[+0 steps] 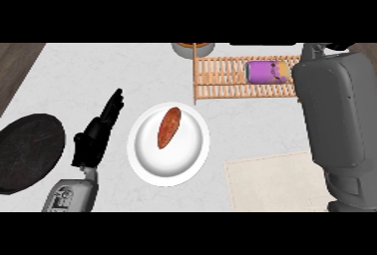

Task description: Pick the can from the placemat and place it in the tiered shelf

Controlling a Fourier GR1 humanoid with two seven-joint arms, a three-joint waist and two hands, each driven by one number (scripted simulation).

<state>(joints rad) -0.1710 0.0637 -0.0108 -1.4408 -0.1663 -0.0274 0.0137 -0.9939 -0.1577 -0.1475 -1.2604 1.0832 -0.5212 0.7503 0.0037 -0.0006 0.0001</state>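
Note:
A purple can (267, 72) with a yellow label lies on its side on the slats of the wooden tiered shelf (221, 79) at the back of the counter. My right forearm (335, 109) stretches up the right side of the view and ends just to the right of the can. Only a dark sliver of the hand itself shows at the top edge. The beige placemat (269, 182) at the front right has nothing on it. At the left, my left hand (99, 132) hovers open with its fingers straight, beside the white plate.
A white plate (147, 159) in the middle carries a long reddish-brown piece of food (169, 127). A dark round pan (26, 152) sits at the left edge. A grey pot (193, 48) stands behind the shelf.

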